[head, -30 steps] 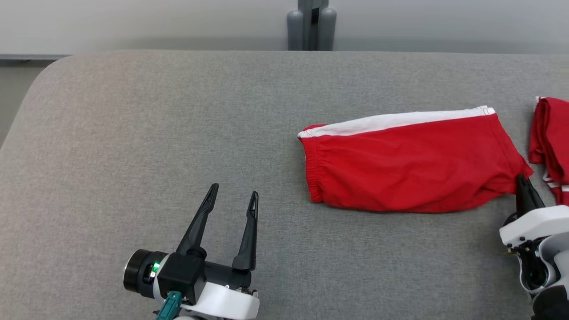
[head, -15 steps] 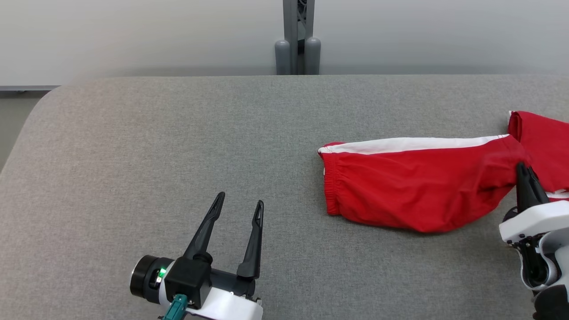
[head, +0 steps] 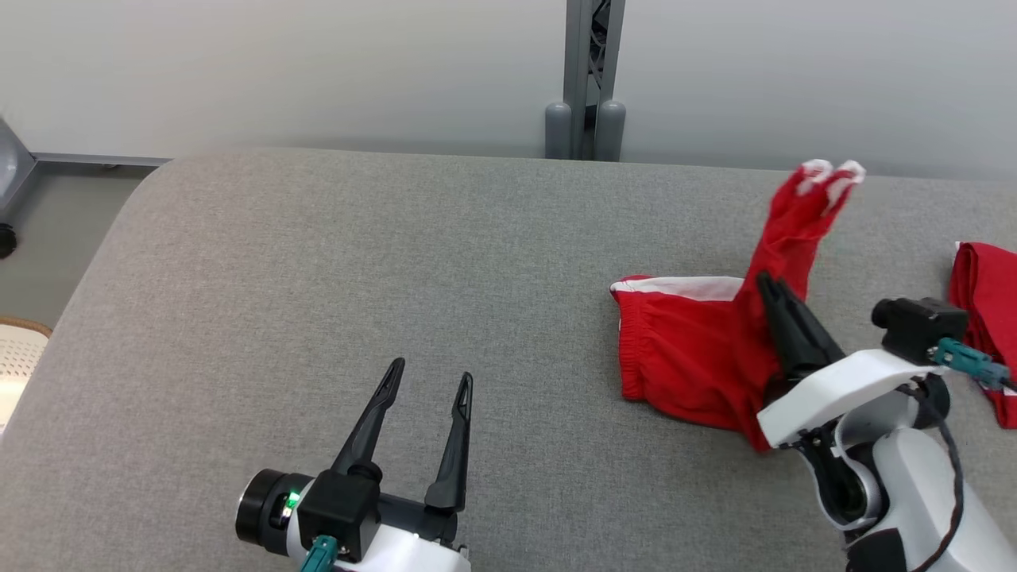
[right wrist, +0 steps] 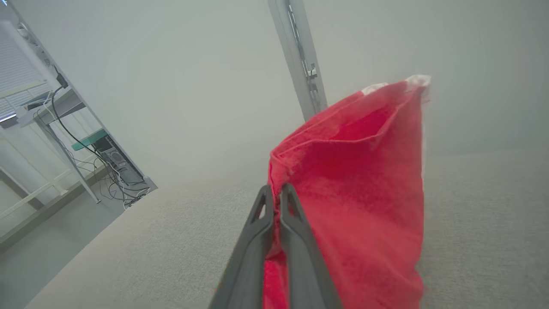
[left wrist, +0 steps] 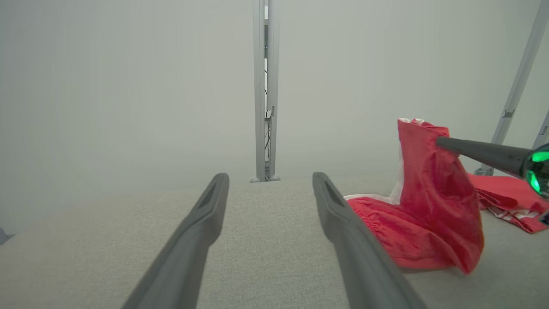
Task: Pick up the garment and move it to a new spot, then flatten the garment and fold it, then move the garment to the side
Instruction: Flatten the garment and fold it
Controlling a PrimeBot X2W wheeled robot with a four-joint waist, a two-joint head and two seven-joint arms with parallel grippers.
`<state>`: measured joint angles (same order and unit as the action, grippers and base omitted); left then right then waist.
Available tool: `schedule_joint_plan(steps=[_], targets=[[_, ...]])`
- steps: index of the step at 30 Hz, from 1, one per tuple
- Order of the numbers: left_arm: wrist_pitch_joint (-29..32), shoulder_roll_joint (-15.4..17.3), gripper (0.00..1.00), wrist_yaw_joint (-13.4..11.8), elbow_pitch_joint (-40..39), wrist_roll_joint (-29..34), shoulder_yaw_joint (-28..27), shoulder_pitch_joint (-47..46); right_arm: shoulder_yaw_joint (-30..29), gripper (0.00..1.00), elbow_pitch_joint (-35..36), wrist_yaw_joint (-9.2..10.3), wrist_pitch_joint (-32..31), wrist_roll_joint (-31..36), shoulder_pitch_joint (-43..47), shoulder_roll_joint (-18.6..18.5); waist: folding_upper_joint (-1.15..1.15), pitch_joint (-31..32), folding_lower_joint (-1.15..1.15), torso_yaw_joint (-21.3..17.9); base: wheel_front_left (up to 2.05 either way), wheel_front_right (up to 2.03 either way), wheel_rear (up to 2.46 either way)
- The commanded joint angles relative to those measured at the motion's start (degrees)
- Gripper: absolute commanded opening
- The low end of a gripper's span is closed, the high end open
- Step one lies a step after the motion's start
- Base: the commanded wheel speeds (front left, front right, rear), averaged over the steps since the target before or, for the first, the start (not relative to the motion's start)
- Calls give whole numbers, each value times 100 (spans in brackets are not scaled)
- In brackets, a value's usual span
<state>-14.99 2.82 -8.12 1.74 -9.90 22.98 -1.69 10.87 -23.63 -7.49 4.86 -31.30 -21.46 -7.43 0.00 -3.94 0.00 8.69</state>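
One red cloth pair of shorts with a white side stripe (head: 683, 357) is concerned; a second ago it lay flat on the grey padded table (head: 357, 254), right of the grey metal post (head: 592, 71); its leg end now stands lifted, waistband still down. The right gripper (head: 767, 280) is clamped on the leg cloth; the left gripper (head: 431, 373), left of the post, stands wide, empty. Judgement: pick-up begun, relocation pending.

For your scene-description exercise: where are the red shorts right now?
In the head view the red shorts lie right of centre on the grey surface, one end held up by the right end effector.
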Motion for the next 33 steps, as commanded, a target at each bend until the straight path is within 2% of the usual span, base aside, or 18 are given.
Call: schedule_joint_plan(steps=[1, 4, 10, 17, 18, 19, 20, 21, 27, 33], targets=[[-22, 20, 100, 20, 15, 23, -18, 16, 35, 0, 79, 0, -82, 36, 81, 26, 0, 22, 0, 32, 0, 0, 0], [-22, 21, 100, 33, 21, 24, -1, 24, 164, 0, 173, 0, -246, 167, 114, 165, 0, 48, 0, 84, 0, 0, 0], [-22, 20, 100, 45, 44, 30, 43, 11, 394, 0, -96, 0, -427, 458, 66, 326, 0, 70, 0, 202, 0, 0, 0], [-22, 20, 100, 54, 53, -3, 75, 12, 713, 0, -470, 0, -551, 317, 125, 423, 0, 57, 0, 314, 0, 0, 0], [-22, 19, 100, 52, 55, -7, 81, 14, 766, 11, -516, 0, -579, 293, 134, 427, 0, 60, 0, 322, 0, 0, 0], [-22, 20, 100, 48, 58, -12, 84, 18, 839, 34, -557, 0, -621, 242, 151, 434, 0, 64, 0, 328, 0, 0, 0], [-22, 20, 100, 43, 63, -18, 88, 25, 929, 80, -569, 0, -664, 150, 177, 439, 0, 71, 0, 331, 0, 0, 0], [-22, 20, 100, 41, 72, -28, 95, 37, 1015, 100, -557, 0, -699, 55, 194, 441, 0, 81, 0, 331, 0, 0, 0], [-22, 19, 100, 9, 134, -65, 83, 110, 1434, 100, -350, 0, -650, -350, 294, 434, 0, 168, 0, 235, 0, 0, 0], [-22, 20, 100, -134, 85, -216, -32, 154, 1498, 100, 73, 1, 14, -54, 275, 81, 0, 206, 0, -50, 0, 0, 0]])
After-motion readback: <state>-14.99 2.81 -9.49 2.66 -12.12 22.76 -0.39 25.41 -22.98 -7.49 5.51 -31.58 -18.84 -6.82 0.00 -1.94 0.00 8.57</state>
